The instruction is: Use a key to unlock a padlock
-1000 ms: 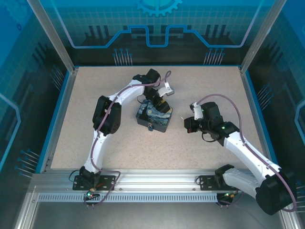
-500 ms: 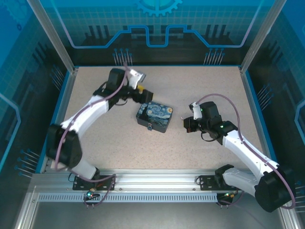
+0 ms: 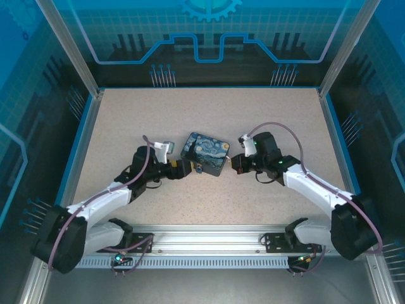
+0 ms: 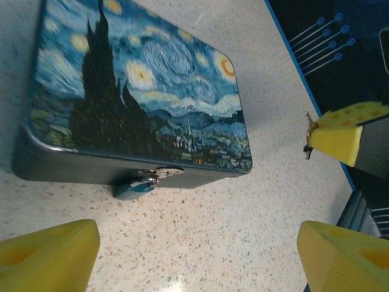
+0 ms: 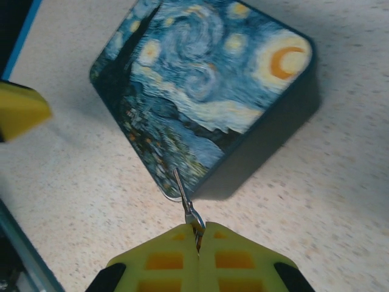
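The padlock (image 4: 138,185), small with a blue body and a metal shackle, hangs on the hasp at the front wall of the starry-night tin (image 4: 140,91). My left gripper (image 4: 197,261) is open just in front of it, its yellow fingers (image 4: 48,255) wide apart with bare table between them. My right gripper (image 5: 197,234) is shut on the key (image 5: 182,191), whose thin blade points at the tin's near corner. From above, the left gripper (image 3: 185,168) is at the tin's near-left side by the padlock (image 3: 198,167), and the right gripper (image 3: 235,163) is close to its right side.
The tin (image 3: 205,152) sits mid-table on the speckled tabletop (image 3: 209,107). Blue rails and transparent walls enclose the table. Open room lies behind the tin and at both far corners.
My left arm has swung from behind the tin round to its near-left side and risen a little, still open. My right gripper has moved left, closer to the tin, with the key.
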Tool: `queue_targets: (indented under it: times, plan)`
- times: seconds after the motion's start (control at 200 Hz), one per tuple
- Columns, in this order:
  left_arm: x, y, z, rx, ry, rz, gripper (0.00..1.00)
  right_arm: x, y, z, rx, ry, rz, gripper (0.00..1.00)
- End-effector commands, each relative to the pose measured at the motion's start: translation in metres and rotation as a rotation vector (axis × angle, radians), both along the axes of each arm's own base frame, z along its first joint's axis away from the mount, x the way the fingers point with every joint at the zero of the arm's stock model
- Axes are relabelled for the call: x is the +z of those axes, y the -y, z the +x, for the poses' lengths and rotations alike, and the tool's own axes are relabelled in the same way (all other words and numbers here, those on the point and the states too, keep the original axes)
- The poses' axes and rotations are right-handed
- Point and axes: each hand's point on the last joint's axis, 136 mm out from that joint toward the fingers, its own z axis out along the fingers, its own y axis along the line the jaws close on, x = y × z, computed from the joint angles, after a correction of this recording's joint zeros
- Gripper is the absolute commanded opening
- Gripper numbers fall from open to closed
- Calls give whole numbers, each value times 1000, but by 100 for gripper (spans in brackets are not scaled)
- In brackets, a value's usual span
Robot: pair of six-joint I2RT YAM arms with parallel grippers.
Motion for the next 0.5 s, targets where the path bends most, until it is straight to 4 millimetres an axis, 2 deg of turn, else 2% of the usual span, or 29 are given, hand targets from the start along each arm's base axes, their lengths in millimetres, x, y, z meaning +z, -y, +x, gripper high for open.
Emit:
queue_targets:
  times: [0.0,0.15,0.31,0.49]
  plan:
    - [6,13,14,34,42,-106,86,21,-28,12,35,28,96,0]
    - [-18,25,22,47,8,-143,86,15,-37,19,24,-4,99,0]
    - [-44,34,26,58,-24,-136,86,8,-36,22,4,-42,77,0]
    - [-58,40,28,64,-24,-137,86,4,-31,20,-6,-45,59,0]
